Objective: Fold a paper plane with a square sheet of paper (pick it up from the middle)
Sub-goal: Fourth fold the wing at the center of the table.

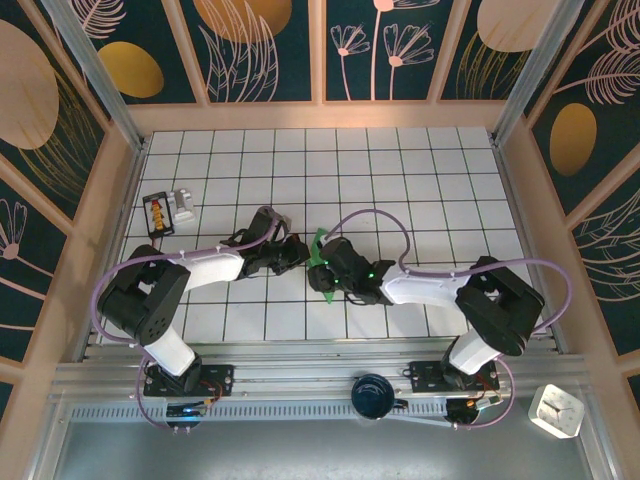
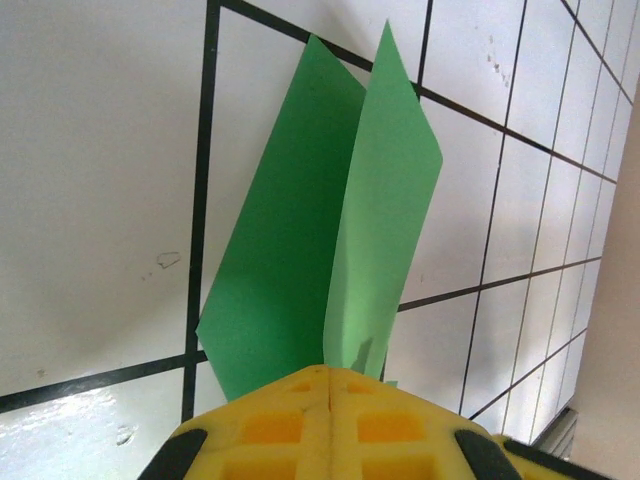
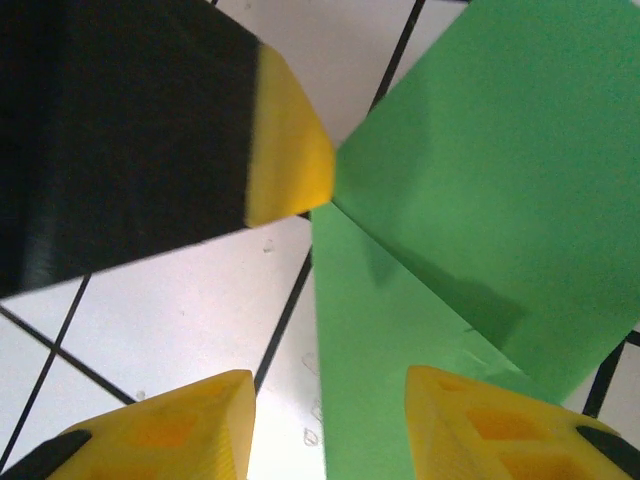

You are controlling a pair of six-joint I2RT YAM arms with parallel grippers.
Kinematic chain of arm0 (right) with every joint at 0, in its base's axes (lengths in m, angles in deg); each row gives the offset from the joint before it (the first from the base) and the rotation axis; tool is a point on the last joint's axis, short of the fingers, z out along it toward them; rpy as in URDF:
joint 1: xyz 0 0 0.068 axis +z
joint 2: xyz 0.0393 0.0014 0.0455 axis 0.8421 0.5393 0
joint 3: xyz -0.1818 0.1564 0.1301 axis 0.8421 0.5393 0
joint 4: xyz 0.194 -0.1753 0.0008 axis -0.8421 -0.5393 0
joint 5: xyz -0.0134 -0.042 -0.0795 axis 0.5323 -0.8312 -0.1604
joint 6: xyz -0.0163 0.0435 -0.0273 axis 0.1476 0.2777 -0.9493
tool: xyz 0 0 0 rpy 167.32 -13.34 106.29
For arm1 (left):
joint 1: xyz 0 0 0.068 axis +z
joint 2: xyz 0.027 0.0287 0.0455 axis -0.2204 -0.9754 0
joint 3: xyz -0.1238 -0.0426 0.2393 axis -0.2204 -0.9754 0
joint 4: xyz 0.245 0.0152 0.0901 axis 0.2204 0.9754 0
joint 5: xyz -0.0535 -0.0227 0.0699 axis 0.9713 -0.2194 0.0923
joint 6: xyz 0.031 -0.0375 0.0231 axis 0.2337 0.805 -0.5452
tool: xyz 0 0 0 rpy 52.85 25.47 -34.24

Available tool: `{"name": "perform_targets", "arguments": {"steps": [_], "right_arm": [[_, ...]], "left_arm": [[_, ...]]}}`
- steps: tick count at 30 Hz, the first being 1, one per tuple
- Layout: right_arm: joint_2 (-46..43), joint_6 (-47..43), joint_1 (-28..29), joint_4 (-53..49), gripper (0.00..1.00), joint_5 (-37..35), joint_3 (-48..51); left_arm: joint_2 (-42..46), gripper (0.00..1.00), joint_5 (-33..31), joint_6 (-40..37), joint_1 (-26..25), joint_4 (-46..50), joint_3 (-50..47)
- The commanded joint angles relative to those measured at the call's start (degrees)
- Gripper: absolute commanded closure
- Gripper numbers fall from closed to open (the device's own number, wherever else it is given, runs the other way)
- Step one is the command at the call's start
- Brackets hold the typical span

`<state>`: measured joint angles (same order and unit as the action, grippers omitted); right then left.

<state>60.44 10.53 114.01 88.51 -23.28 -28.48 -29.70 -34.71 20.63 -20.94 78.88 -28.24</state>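
Top: green paper (image 1: 319, 247) mid table (image 1: 420, 180), betw. left gripper (image 1: 300, 254) & right gripper (image 1: 326, 268). L wrist: left gripper (image 2: 328, 395) fingers pressed together, pinching green paper (image 2: 290, 270), two flaps splayed. R wrist: right gripper (image 3: 328, 390) fingers spread apart, green paper (image 3: 480, 200) running under one.

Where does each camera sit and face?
Top external: above and behind, facing down on the tiled table; left arm and right arm show.
Left wrist: on the left arm, facing the folded green paper; its shut left pincer grips it.
Right wrist: on the right arm, facing the paper; open right pincer shows.
Both wrist views share the paper.
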Motion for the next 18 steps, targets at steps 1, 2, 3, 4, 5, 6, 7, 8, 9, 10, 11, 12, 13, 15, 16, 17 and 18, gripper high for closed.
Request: {"name": "perform_targets", "arguments": {"steps": [1,2,3,4,5,6,7,8,9,10,11,12,13,15,16,17,18], "right_arm": [[2.12,3.77,2.39,-5.12,0.56,-11.26,-2.57],[2.52,4.39,3.12,-5.59,0.56,-12.17,-2.9],[2.95,5.1,3.58,-5.98,0.56,-12.8,-3.21],[3.4,5.7,3.94,-6.28,0.55,-13.41,-3.51],[3.98,6.35,4.37,-6.8,0.55,-14.38,-3.77],[4.48,7.06,4.83,-7.42,0.55,-15.68,-4.06],[5.07,7.47,5.21,-7.95,0.55,-16.83,-4.45],[5.73,7.97,5.57,-8.77,0.54,-17.77,-4.97],[6.33,8.6,5.92,-9.42,0.54,-18.51,-5.45],[6.81,9.04,6.33,-9.77,0.53,-19.24,-5.82],[7.42,9.5,6.7,-10.01,0.53,-19.83,-6.06],[7.87,9.88,7.12,-10.27,0.52,-20.65,-6.4],[8.37,10.14,7.4,-10.59,0.52,-21.31,-6.68],[9.41,10.62,7.82,-11.88,0.52,-23.22,-7.7],[9.97,10.95,8.03,-12.73,0.52,-24.33,-8.37],[10.53,11.07,8.2,-13.56,0.52,-25.38,-8.98],[10.98,11.11,8.21,-14.11,0.52,-26.06,-9.49]], "left_arm": [[1.57,1.0,1.03,2.58,0.14,-0.93,-0.46],[1.66,1.0,1.03,2.67,0.12,-0.94,-0.42],[1.65,1.0,1.03,2.73,0.1,-0.93,-0.45],[1.66,1.0,1.1,2.86,0.11,-1.02,-0.31],[1.67,1.0,1.26,2.96,0.13,-1.03,-0.29],[1.75,1.0,1.38,3.0,0.09,-1.03,-0.28],[1.9,1.0,1.31,3.22,0.16,-1.03,-0.36],[2.0,1.0,1.38,3.39,0.13,-1.09,-0.35],[2.01,1.0,1.55,3.49,0.14,-1.11,-0.4],[2.01,1.0,1.62,3.69,0.1,-1.09,-0.31],[2.07,1.0,1.64,3.78,0.08,-0.99,-0.29],[2.1,1.0,1.64,3.85,0.09,-0.93,-0.29],[2.1,1.0,1.64,3.79,0.09,-0.94,-0.35],[2.01,1.0,1.64,3.83,0.13,-0.81,-0.35],[2.01,1.0,1.64,3.86,0.04,-0.84,-0.43],[2.01,1.0,1.71,3.81,0.06,-0.81,-0.46],[2.01,1.0,1.73,3.79,0.01,-0.85,-0.54]]}}
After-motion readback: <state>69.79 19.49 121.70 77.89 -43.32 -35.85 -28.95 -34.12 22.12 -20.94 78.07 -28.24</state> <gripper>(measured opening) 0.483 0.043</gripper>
